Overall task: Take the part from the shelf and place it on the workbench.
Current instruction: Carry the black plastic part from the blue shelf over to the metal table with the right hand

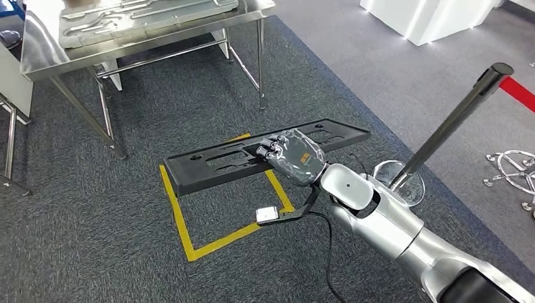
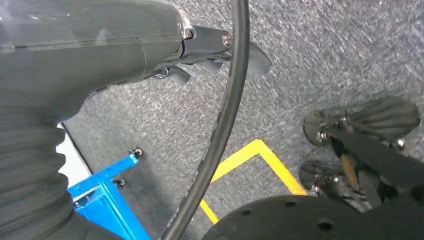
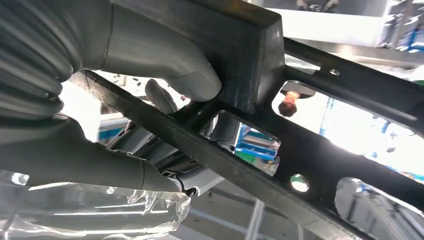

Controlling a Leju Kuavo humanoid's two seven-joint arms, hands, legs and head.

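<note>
The part (image 1: 208, 165) is a long, flat black plastic bar with slots and round holes cut through it. It is up in the air above the grey carpet (image 1: 126, 240) and a square of yellow tape (image 1: 183, 230), lying nearly level. The right robot hand (image 1: 293, 156) grips it near the middle, with the fingers (image 1: 268, 151) curled over the top edge. From the wrist camera the thick grey thumb (image 3: 165, 57) presses on one side of a black rib. The silver right arm (image 1: 391, 221) reaches out forward. The left robot hand (image 2: 200, 55) hangs over the carpet with its fingers open and nothing in them. The shiny metal counter (image 1: 44, 60) stands well apart, farther ahead.
</note>
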